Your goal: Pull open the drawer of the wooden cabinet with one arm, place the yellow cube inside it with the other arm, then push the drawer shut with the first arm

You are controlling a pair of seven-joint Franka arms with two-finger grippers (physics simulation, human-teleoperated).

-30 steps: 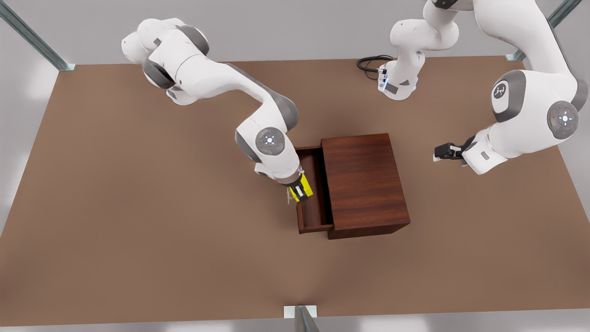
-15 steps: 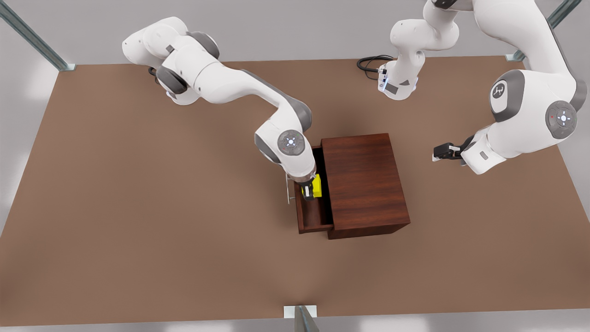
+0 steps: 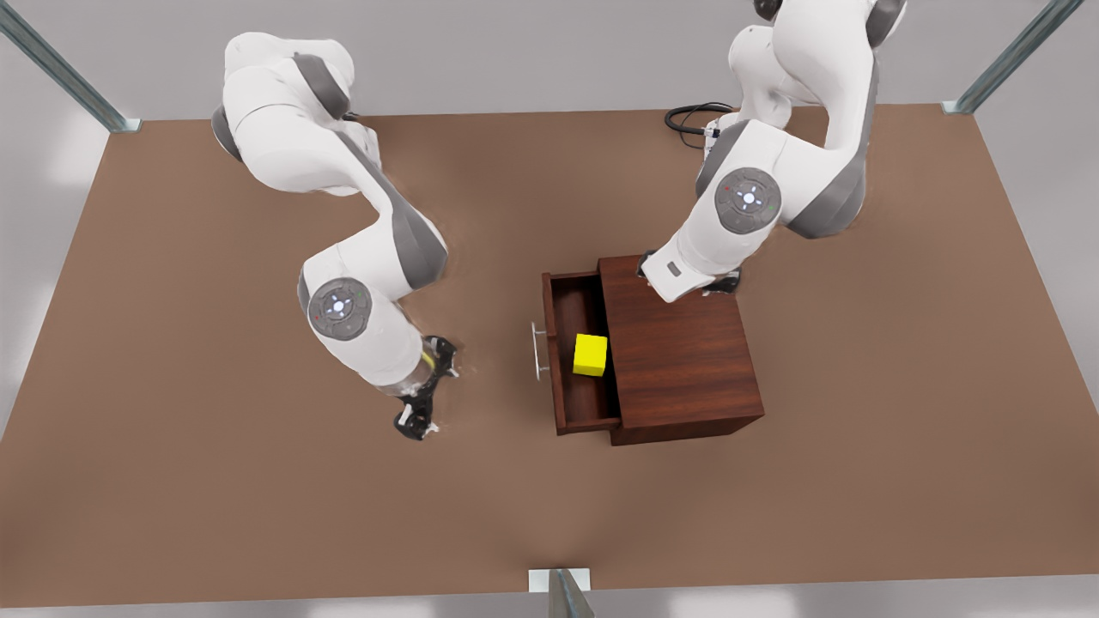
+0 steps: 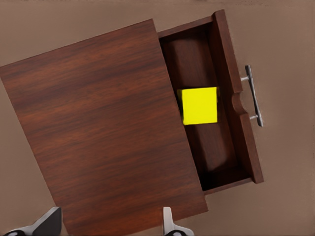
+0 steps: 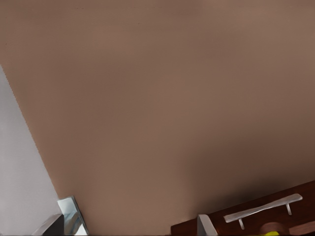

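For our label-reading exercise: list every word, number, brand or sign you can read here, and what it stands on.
None can be read: the wooden cabinet, drawer, yellow cube and table are plain.
The arms' round joint caps show coloured dots, not letters.
The left gripper, open above the cabinet, and right gripper, open over the table, carry no readable text.

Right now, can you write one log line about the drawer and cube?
drawer: open | yellow cube: inside, unheld | right tool: open, over table | left tool: open, above cabinet | left: push shut
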